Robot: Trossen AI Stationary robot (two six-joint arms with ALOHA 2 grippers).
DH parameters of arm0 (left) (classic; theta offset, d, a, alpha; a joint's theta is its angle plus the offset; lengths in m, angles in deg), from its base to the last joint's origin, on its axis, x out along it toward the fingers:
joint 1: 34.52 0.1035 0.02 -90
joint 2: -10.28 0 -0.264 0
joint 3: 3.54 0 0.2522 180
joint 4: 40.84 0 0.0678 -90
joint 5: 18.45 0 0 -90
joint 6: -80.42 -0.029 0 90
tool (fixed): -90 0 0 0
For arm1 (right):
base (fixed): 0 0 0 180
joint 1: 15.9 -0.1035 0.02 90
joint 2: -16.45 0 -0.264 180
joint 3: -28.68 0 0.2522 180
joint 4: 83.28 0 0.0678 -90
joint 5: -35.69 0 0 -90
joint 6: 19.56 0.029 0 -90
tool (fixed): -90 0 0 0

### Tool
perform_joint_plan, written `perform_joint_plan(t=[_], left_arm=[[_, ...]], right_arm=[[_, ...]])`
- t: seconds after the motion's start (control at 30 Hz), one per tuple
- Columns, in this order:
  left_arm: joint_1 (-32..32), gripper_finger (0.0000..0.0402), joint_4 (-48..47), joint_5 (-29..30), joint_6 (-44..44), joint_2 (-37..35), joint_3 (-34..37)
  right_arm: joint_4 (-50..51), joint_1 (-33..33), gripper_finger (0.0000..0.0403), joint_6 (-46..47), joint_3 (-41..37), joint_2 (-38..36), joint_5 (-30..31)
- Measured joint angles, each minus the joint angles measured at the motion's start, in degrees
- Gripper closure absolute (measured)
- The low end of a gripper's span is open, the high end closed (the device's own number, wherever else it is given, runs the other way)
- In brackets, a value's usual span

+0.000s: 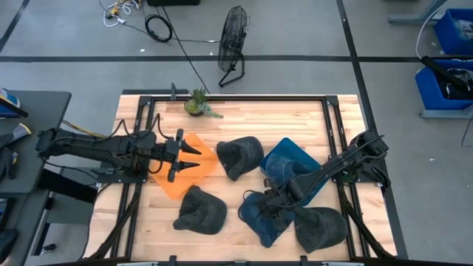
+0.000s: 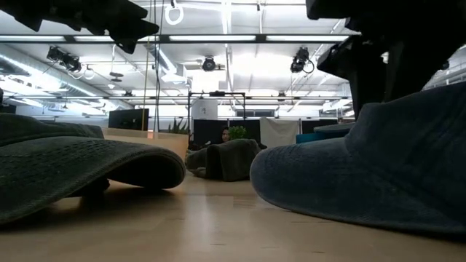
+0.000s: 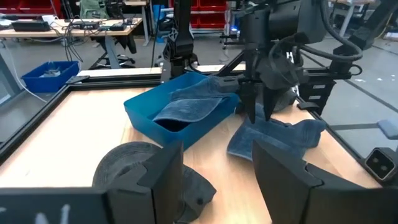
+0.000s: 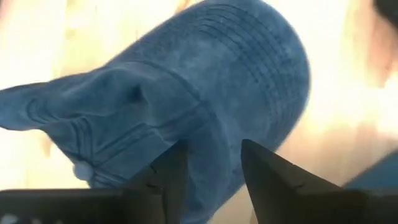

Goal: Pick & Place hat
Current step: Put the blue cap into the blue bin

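Note:
A blue cap (image 1: pixel 264 216) lies on the table near the front, its crown and brim filling the right wrist view (image 4: pixel 211 74). My right gripper (image 1: pixel 273 198) stands over it, fingers pointing down and open (image 4: pixel 208 155); it also shows in the left wrist view (image 3: pixel 260 115). My left gripper (image 1: pixel 188 157) is open and empty (image 3: pixel 217 180), hovering level over an orange tray (image 1: pixel 185 177). A dark grey cap (image 1: pixel 239 155) lies just to the right of it (image 3: pixel 137 165). A blue bin (image 1: pixel 292 166) holds another blue cap (image 3: pixel 186 109). My right gripper comes at the blue cap from above, its open fingertips (image 3: pixel 252 118) right at the cap's crown (image 3: pixel 273 134). I cannot tell whether they touch it. The cap lies flat on the table.
Two more dark grey caps lie near the front edge, one at the left (image 1: pixel 201 212) and one at the right (image 1: pixel 319 227). A small potted plant (image 1: pixel 196 103) stands at the far edge. A black frame (image 1: pixel 222 94) borders the table.

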Motion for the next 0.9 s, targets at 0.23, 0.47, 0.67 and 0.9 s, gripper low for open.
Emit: perform_joint_plan(t=[0.23, 0.47, 0.67, 0.9], left_arm=[[0.07, 0.0203, 0.04, 1.40, -0.02, 0.00, 0.00], [0.07, 0.0202, 0.04, 1.40, -0.03, 0.00, 0.00], [0.07, 0.0202, 0.04, 1.39, -0.04, 0.00, 0.00], [0.07, 0.0202, 0.09, 1.40, -0.02, 0.00, 0.00]], right_arm=[[-0.20, 0.00, 0.0202, 0.49, -0.01, 0.08, -1.78], [-3.71, 0.07, 0.0210, -2.35, -4.66, 0.08, -1.73], [-4.89, 0.29, 0.0300, -5.64, -5.22, 0.05, -1.61], [3.97, 1.40, 0.0382, -2.90, 1.17, -1.67, -6.57]])
